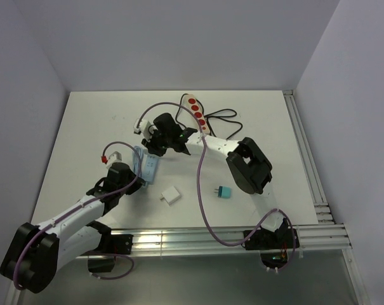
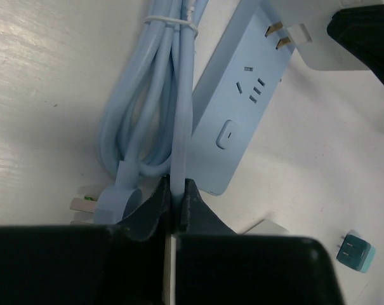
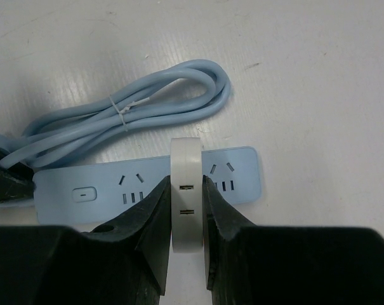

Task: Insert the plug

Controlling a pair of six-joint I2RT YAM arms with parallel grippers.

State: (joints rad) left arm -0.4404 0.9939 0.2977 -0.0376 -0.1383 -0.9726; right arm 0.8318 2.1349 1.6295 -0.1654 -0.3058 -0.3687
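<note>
My right gripper (image 3: 186,183) is shut on a white plug (image 3: 186,197) and holds it over the middle of the blue power strip (image 3: 242,173). From the left wrist view, the plug (image 2: 306,44) has its two brass prongs bare just above the strip's (image 2: 242,108) far end. My left gripper (image 2: 177,187) is shut on the strip's blue cable (image 2: 179,114), beside the strip's near end. In the top view both grippers meet at the strip (image 1: 152,169), the left gripper (image 1: 139,166) below and the right gripper (image 1: 155,143) above.
A white adapter (image 1: 171,196) and a teal plug (image 1: 224,192) lie on the table near the front. A white strip with red sockets (image 1: 197,113) and its black cord lie at the back. The blue cable is bundled with a tie (image 3: 119,111).
</note>
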